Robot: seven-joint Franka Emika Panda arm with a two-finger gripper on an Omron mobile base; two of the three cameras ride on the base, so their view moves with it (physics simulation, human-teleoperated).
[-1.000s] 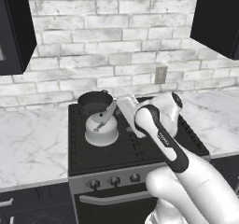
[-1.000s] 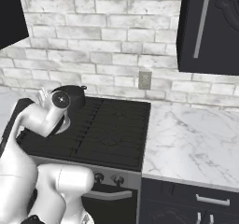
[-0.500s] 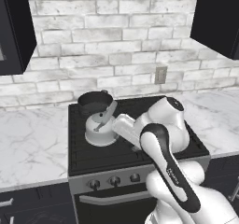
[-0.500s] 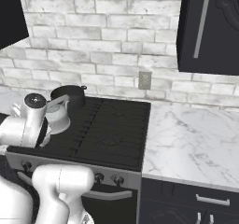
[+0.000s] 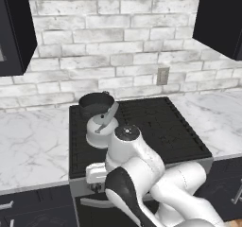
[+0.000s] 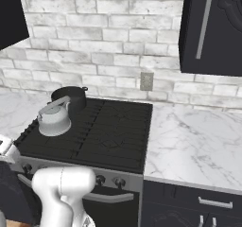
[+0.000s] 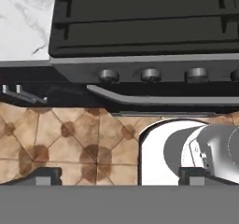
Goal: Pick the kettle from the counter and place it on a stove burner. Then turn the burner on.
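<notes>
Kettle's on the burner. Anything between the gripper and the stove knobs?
Nothing visible. In the hand view the open gripper looks across bare tiled floor at the knobs on the stove's front panel above the oven handle. The kettle sits on the front left burner.

The arm (image 5: 142, 174) is built of rounded, glossy white shells with a smooth plastic sheen; the segments swell into bulbous, capsule-like housings; a round joint cap (image 5: 127, 133) tops one housing, dark grey and finely speckled, ringed by white; a broad black band (image 5: 124, 193) sweeps diagonally across the white casing lower down, curved like a sash; a small boxy white block (image 5: 96, 173) juts from the side; in the right base view a white domed link (image 6: 64, 188) rises on a thick cylindrical stem; the finger tips (image 7: 44, 175) are small, dark grey and squared off, with flat tops.
</notes>
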